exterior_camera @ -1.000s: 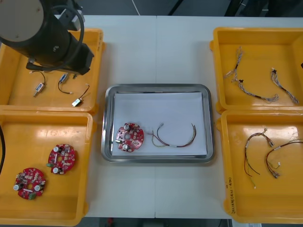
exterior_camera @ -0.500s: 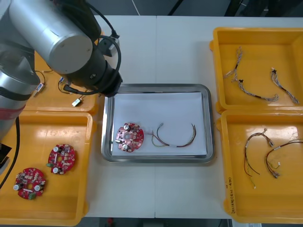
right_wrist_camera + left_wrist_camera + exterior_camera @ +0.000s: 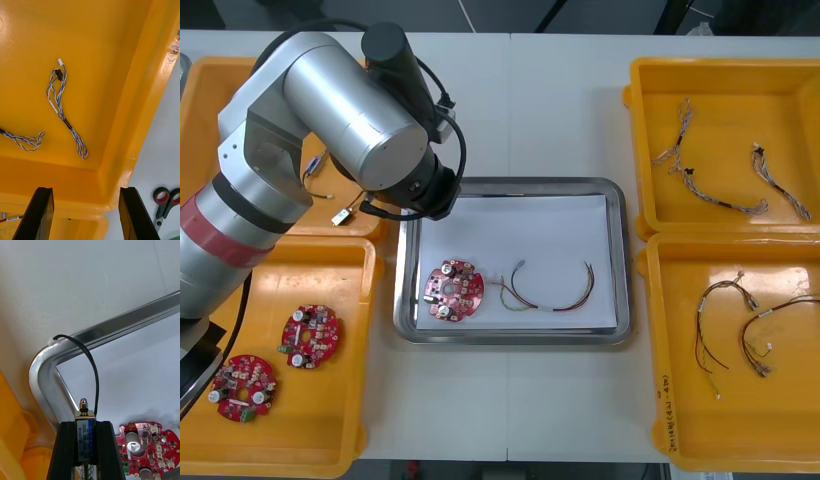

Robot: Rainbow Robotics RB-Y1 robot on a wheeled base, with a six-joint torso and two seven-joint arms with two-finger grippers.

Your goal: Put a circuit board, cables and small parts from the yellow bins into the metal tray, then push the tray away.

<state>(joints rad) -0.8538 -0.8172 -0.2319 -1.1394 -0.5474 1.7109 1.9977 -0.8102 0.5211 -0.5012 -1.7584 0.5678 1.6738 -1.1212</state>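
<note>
Left tool: My left tool (image 3: 85,423) is clamped on a small metal part (image 3: 84,435), with the part's black lead (image 3: 91,367) arching up from it. The left arm (image 3: 355,120) hangs over the far left corner of the metal tray (image 3: 510,184).
Tray contents: A circuit board (image 3: 454,291) and a red and yellow cable (image 3: 552,292) lie just beside each other on the white inside.
Step in hand: I judge this to be delivering the part into the tray.
Where to aim: From the wrist, the rim corner (image 3: 44,362) sits just beyond the part. I would go farther in, over bare white and short of the board.
Release: Lower close to the tray floor before parting the fingers, so the part does not bounce or roll.
Watch point: The lead reaches towards the rim and could drape over it, leaving the part half out.
Right tool: My right tool (image 3: 85,193) has its fingers apart with nothing between them, moving down above a yellow bin (image 3: 97,41) holding twisted blue and white cables (image 3: 62,112).
Worktop: No concern yet; the push comes last.
</note>
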